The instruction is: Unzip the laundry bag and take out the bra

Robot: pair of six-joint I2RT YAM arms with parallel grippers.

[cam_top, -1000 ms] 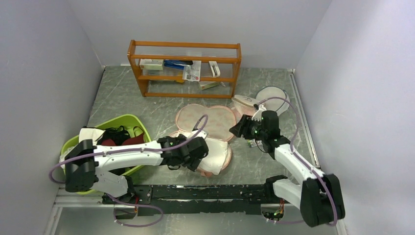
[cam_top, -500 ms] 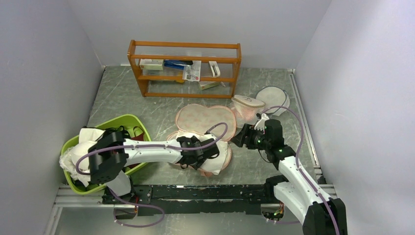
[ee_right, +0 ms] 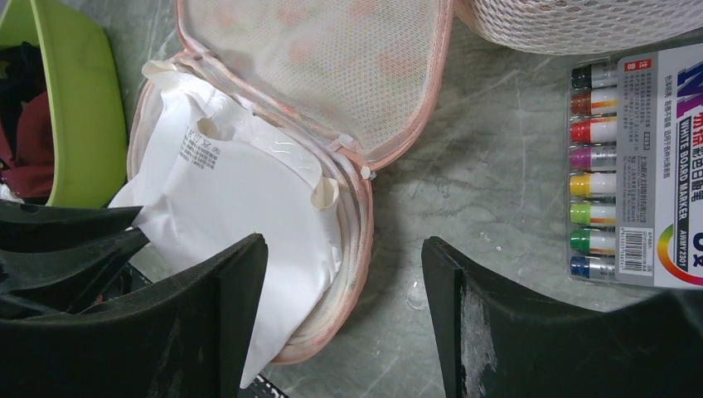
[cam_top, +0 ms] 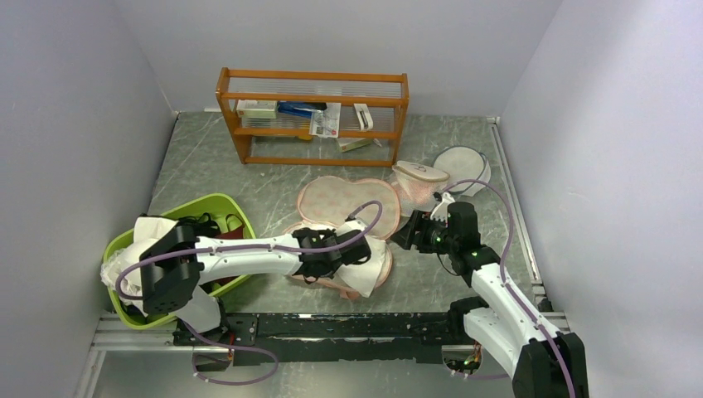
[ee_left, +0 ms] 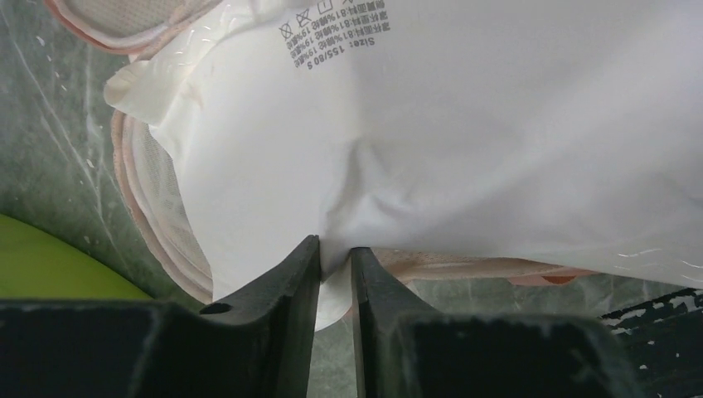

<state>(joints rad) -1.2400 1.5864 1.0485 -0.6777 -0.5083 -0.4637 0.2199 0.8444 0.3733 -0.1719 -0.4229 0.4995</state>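
Laundry bag (cam_top: 344, 203) lies unzipped in the middle of the tabletop (cam_top: 249, 178), its mesh-lined lid folded back toward the far side and its lower half nearer the arms. The bra (cam_top: 371, 267) rests in that lower half, white and smooth, with a printed size label showing on the fabric. Its near edge hangs over the bag's pink rim.

The left claw (ee_left: 336, 249) reaches in from the left and is nearly closed, pinching a fold of the bra's near edge between its two black fingers. The right claw (ee_right: 344, 245) hovers above the bag's right end with its fingers spread wide and nothing between them.

A green basket (cam_top: 199, 203) sits at the near left under the left arm, with a dark maroon bra (cam_top: 203, 235) and some white cloth inside. A pack of coloured markers (ee_right: 630, 166) lies on the tabletop just right of the bag. A white mesh bag (cam_top: 419, 182) and a round mesh disc (cam_top: 463, 164) lie beyond it, and a wooden rack (cam_top: 315, 79) stands at the far side.
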